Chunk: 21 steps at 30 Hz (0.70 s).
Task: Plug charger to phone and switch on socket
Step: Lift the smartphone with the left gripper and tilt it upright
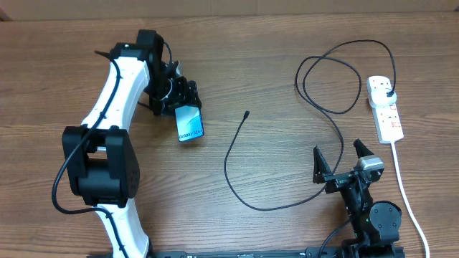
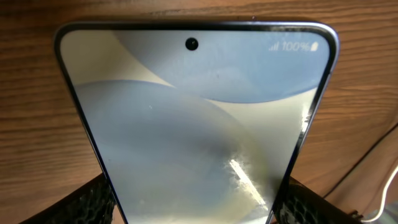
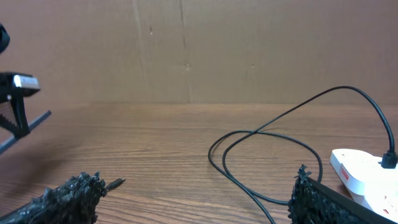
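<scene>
Left gripper (image 1: 185, 106) jaws clamped on the phone (image 1: 190, 123). Right gripper (image 1: 339, 159) jaws apart, empty. Connector tip (image 1: 247, 112) lies on worktop (image 1: 272, 50) forward-left of right jaws, nearer the phone; cable end runs fore-aft.

A wood-grain table (image 1: 272, 43) stands against a plain brown cardboard wall (image 3: 249, 50).

White-shelled left arm (image 1: 115, 86), black joint housings, looping black cable (image 1: 56, 190); all-black right arm (image 1: 380, 218), silver-capped, rough-textured black right hand (image 1: 337, 150).
</scene>
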Motion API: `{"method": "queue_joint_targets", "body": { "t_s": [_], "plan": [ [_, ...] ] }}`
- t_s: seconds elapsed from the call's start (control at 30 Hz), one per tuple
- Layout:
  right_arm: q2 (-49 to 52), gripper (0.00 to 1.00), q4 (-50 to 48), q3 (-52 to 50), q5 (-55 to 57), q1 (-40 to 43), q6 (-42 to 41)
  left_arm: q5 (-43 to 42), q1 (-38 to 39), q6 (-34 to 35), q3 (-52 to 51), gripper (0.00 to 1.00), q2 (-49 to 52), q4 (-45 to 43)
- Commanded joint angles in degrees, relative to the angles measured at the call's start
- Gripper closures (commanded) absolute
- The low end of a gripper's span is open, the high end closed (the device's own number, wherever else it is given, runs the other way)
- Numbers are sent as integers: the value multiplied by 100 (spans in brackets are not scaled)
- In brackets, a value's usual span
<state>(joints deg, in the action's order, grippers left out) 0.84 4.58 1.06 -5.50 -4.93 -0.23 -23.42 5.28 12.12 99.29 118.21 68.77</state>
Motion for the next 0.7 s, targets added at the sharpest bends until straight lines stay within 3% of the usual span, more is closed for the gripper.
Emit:
{"method": "queue_joint_targets", "body": {
  "t_s": [0.0, 0.3, 0.67],
  "plan": [
    [-50, 0, -17, -59, 72, -26, 11, -164, 61, 114, 568, 34, -28, 234],
    [-50, 0, -17, -59, 74, -26, 11, 188, 278, 81, 1528, 36, -321, 1121],
    [-50, 0, -17, -59, 74, -26, 11, 83, 568, 933, 1681, 33, -846, 1532]
  ]
}}
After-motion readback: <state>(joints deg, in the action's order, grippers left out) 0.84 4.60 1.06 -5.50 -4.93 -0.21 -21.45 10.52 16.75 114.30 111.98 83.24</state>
